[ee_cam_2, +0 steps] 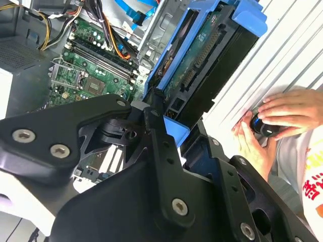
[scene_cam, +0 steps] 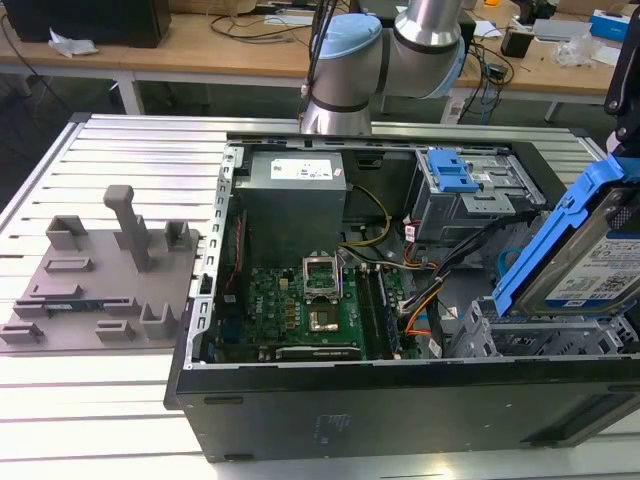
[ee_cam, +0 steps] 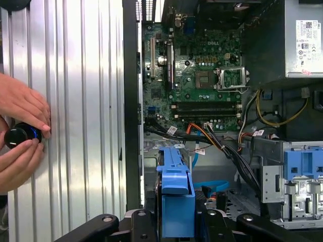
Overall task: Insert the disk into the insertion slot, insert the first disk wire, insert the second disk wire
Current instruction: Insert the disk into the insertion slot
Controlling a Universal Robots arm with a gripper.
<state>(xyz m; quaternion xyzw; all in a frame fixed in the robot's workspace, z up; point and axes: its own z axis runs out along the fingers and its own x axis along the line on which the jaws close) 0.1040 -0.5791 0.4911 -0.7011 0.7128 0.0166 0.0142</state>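
The gripper (ee_cam: 175,224) is clamped on the disk (scene_cam: 590,255). Its black fingers (ee_cam_2: 154,118) press against the sides of the blue carrier in both wrist views. The disk sticks out from between the fingers. In the exterior view it hangs tilted, with one end high and the lower end close above the slot (scene_cam: 530,338), not yet in it. I cannot tell whether the two touch.

Just past the disk's far end, in the first wrist view, the blue wire (ee_cam: 208,184) lies looped on the case floor. Beyond it an orange-and-black wire bundle (ee_cam: 202,132) runs toward the motherboard (ee_cam: 202,80). Off to one side of the gripper stands the taller cage (scene_cam: 455,180) with its blue latch. Farther still, across the motherboard, sits the grey power supply (scene_cam: 295,185).

Outside the case (scene_cam: 400,410), on the ribbed table (ee_cam: 75,101), a person's hands (ee_cam: 22,107) cup a small black knob (ee_cam: 17,136), well apart from the gripper.
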